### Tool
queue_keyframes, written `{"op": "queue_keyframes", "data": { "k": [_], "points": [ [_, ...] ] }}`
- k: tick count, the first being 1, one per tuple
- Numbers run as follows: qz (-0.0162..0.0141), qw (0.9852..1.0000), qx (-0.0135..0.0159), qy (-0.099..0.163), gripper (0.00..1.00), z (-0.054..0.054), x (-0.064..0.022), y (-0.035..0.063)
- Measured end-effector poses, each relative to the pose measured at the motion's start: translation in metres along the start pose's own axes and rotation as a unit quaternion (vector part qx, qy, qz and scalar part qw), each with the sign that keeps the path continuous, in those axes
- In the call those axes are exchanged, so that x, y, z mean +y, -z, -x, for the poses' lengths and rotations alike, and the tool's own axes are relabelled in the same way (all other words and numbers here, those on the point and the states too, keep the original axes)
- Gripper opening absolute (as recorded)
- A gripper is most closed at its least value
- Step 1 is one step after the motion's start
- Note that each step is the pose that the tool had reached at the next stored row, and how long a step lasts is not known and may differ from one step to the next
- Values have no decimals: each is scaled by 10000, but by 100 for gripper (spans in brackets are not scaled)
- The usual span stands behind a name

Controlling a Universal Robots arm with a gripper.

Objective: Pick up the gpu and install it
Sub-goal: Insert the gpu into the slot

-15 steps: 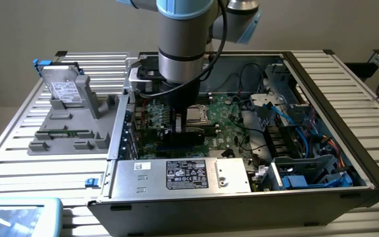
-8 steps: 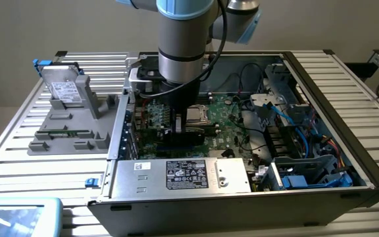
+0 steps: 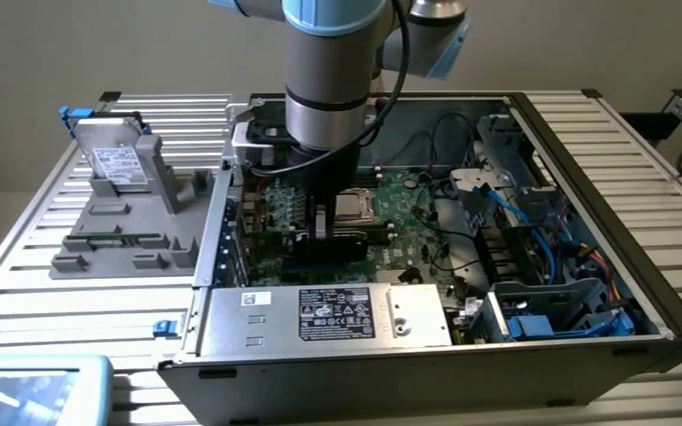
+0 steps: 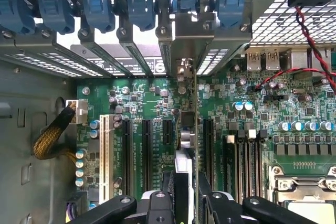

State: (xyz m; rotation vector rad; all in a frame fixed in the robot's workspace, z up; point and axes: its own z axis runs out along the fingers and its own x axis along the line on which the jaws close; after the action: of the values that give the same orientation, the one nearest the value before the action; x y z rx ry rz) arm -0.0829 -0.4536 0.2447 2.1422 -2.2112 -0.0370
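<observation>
Computer case (image 3: 436,390) lies open on the table (image 3: 33,293). Inside are a green board (image 3: 407,226), wires and a silver power box (image 3: 329,315). I see my arm (image 3: 329,89) reaching straight down into it. The gripper (image 4: 189,184) squeezes the gpu (image 4: 193,129). The card stands on its thin edge over the slots, lying along them, with its silver end at the case's back wall.

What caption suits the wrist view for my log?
Gripper holds the thin gpu card edge-on over the green motherboard, its silver metal bracket at the rear slots.
</observation>
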Motion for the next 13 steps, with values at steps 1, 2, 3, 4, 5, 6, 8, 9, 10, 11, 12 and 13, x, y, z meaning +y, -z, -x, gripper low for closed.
{"op": "queue_keyframes", "data": {
  "k": [1, 2, 3, 4, 5, 6, 8, 9, 10, 11, 12, 13],
  "points": [
    [13, 10000, 0, 1, 28, 0, -1, 0],
    [20, 10000, 0, 1, 28, 0, 0, 0],
    [20, 10000, 0, 0, 28, 0, 0, 0],
    [20, 10000, 0, 0, 28, 0, 1, 0],
    [21, 10000, 1, 0, 28, 0, 1, 0],
    [20, 10000, 1, 0, 28, 0, 1, 0],
    [21, 10000, 1, 0, 28, 0, 1, 0],
    [20, 10000, 2, 0, 28, -1, 1, -1],
    [20, 10000, 2, 0, 28, -1, 1, -2],
    [18, 10000, 3, 0, 28, -1, 1, -3],
    [17, 10000, 2, 0, 28, -1, 2, -5],
    [17, 10000, 1, 0, 28, 0, 2, -7]
  ]
}}
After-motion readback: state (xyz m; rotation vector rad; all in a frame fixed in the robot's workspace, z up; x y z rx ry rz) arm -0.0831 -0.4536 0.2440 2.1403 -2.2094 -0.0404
